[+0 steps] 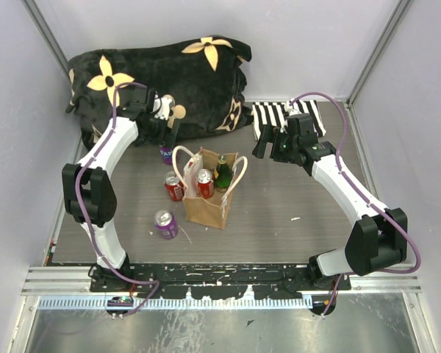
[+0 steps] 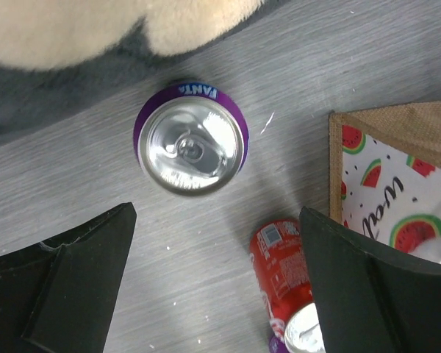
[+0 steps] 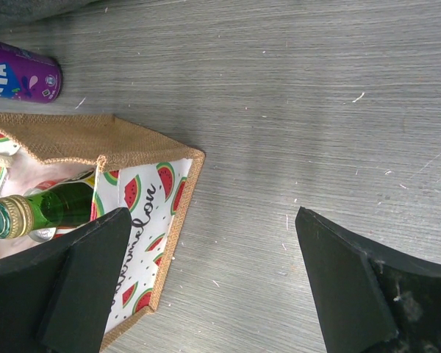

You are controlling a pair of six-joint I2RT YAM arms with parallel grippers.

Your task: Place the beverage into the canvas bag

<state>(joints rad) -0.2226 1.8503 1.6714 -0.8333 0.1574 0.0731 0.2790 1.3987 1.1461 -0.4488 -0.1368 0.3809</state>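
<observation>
The tan canvas bag (image 1: 206, 200) stands mid-table with its cream handles up. It holds a red can (image 1: 205, 184) and a green bottle (image 1: 222, 174). An upright purple Fanta can (image 1: 165, 153) stands between the bag and the blanket. My left gripper (image 1: 169, 137) hangs open above it. In the left wrist view the can's silver top (image 2: 191, 140) lies ahead of the open left gripper (image 2: 217, 294), outside the jaws. My right gripper (image 1: 270, 147) is open and empty, right of the bag. The right wrist view shows the open right gripper (image 3: 213, 287) over bare table, beside the bag (image 3: 143, 151).
A red can (image 1: 174, 187) stands against the bag's left side, also in the left wrist view (image 2: 283, 268). A purple can (image 1: 165, 224) lies nearer the front. A black flowered blanket (image 1: 162, 81) fills the back left; a striped cloth (image 1: 268, 118) lies back right.
</observation>
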